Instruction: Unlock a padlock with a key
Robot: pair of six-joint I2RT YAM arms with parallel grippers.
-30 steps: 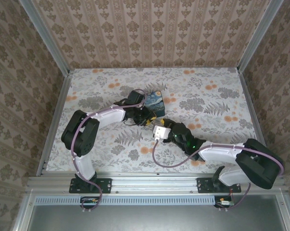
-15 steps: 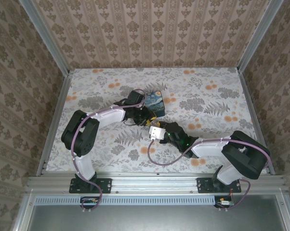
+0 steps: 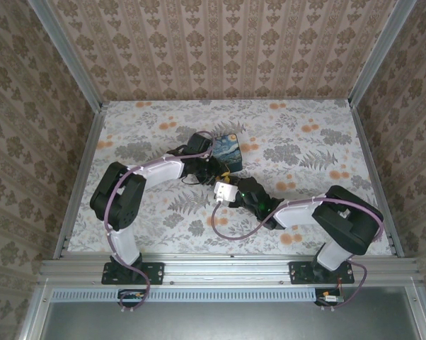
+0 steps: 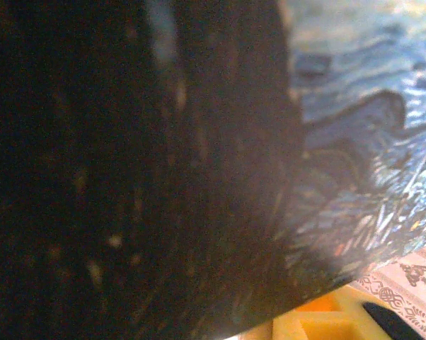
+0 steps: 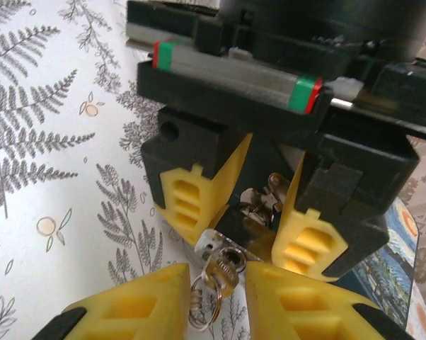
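**Right gripper at key, nose to nose with the held padlock**

Right gripper (image 5: 214, 287), yellow-padded and two-fingered: drawn narrow, open around the tiny thin shiny metal key's head. A thin wire key ring (image 5: 201, 306) dangles from that same end. Has the head rather than the blade between its open fingers, presumably to leave the whole blade free for entry.

The key points along the gripper's own reach, long axis running from between the pads straight out toward the opposite tool, tip leading and ring end trailing. Seen from above, aims up and left, away from the arm bases.

Meets, right at the tip, the tiny padlock with thin grey shackle and brassy-dark body (image 5: 257, 207). Clamped from both sides between the yellow fingers of the left gripper (image 5: 245, 230). Held in the fingers rather than left lying, most likely to present the keyhole end squarely and to brace against the push and twist of the key.

Appears turned with its silvery bottom face toward the key and its shackle loop back toward the left palm, long axis roughly in line with the key. Too small to tell whether the tip is already inside the keyhole or only touching the face.

Happens just beside the dark blue swirl-painted box (image 3: 228, 149), near the middle of the floral-printed table (image 3: 319, 142).
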